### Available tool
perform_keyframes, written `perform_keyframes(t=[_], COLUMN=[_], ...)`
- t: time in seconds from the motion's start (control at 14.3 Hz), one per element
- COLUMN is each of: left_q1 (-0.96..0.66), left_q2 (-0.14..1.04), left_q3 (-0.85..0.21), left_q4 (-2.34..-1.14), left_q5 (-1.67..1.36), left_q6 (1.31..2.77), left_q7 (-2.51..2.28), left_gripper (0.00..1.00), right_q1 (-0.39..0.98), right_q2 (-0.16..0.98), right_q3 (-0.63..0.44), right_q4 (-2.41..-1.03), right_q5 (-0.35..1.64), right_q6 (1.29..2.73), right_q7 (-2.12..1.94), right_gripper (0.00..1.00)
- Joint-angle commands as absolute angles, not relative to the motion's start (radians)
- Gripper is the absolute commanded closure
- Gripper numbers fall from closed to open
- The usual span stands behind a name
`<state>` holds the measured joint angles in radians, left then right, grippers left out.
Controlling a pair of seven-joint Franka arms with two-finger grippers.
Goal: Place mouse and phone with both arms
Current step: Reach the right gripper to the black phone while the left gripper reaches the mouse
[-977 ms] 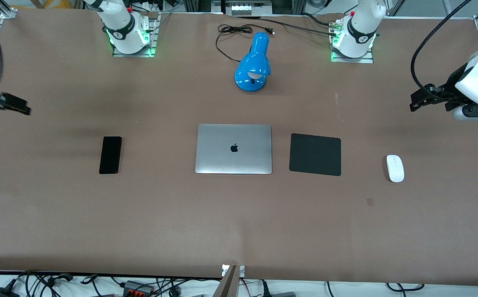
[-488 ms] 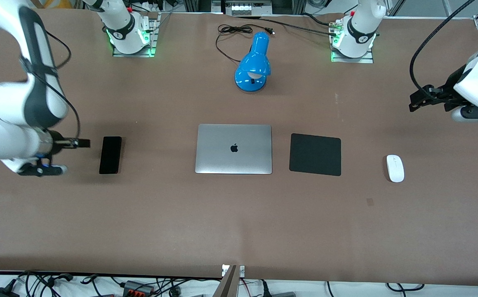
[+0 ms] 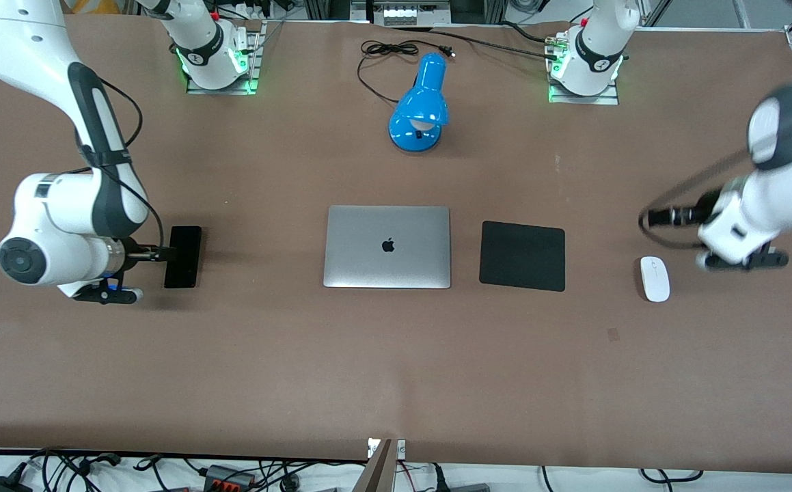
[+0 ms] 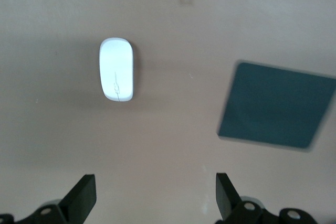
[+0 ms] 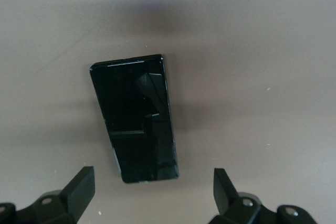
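Observation:
The black phone (image 3: 183, 257) lies flat on the brown table toward the right arm's end. It also shows in the right wrist view (image 5: 135, 116). My right gripper (image 3: 163, 254) is open and empty, low over the table at the phone's edge; in its wrist view (image 5: 152, 182) the jaws stand wide, just off the phone's short end. The white mouse (image 3: 654, 279) lies toward the left arm's end and shows in the left wrist view (image 4: 116, 76). My left gripper (image 3: 652, 220) hangs over the table beside the mouse, open and empty (image 4: 156, 187).
A closed silver laptop (image 3: 387, 247) lies at the table's middle, with a matte black pad (image 3: 522, 255) between it and the mouse; the pad also shows in the left wrist view (image 4: 278, 106). A blue desk lamp (image 3: 421, 102) with its cord stands near the arms' bases.
The right arm swung in from the table's end and brought its gripper down to the phone. The left arm dropped toward the mouse. Phone and mouse have not moved.

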<state>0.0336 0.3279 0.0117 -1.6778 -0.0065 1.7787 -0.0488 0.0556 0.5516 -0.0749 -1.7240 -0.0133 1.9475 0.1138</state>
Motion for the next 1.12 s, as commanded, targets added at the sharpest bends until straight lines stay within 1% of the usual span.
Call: perform_keyframes(t=[0.0,0.21,0.42,0.63,0.77,1.05], left_q1=[0.101,0.172,0.173,0.175,0.175,0.186], left_q2=[0.448,0.540,0.541,0.535,0.540,0.558], left_q3=[0.012,0.009,0.009,0.000,0.000,-0.002], left_q4=[-1.646,-1.681,-1.805,-1.955,-1.989,-1.991], left_q5=[0.023,0.023,0.023,0.025,0.025,0.025], left_q6=[1.932,2.113,2.300,2.501,2.558,2.575], left_q7=[0.061,0.140,0.143,0.146,0.176,0.209], left_gripper=[0.00,0.00,0.00,0.00,0.00,0.00], right_q1=[0.068,0.063,0.069,0.071,0.072,0.071], right_q2=[0.525,0.522,0.520,0.502,0.492,0.491], right_q3=[-0.075,-0.075,-0.075,-0.075,-0.075,-0.075], right_q4=[-1.770,-1.845,-1.911,-1.945,-1.973,-2.019], right_q5=[-0.002,0.035,0.034,0.034,0.032,0.032], right_q6=[1.994,2.086,2.180,2.207,2.242,2.315], right_q7=[0.179,0.176,0.131,0.034,0.014,-0.017], right_gripper=[0.00,0.00,0.00,0.00,0.00,0.00])
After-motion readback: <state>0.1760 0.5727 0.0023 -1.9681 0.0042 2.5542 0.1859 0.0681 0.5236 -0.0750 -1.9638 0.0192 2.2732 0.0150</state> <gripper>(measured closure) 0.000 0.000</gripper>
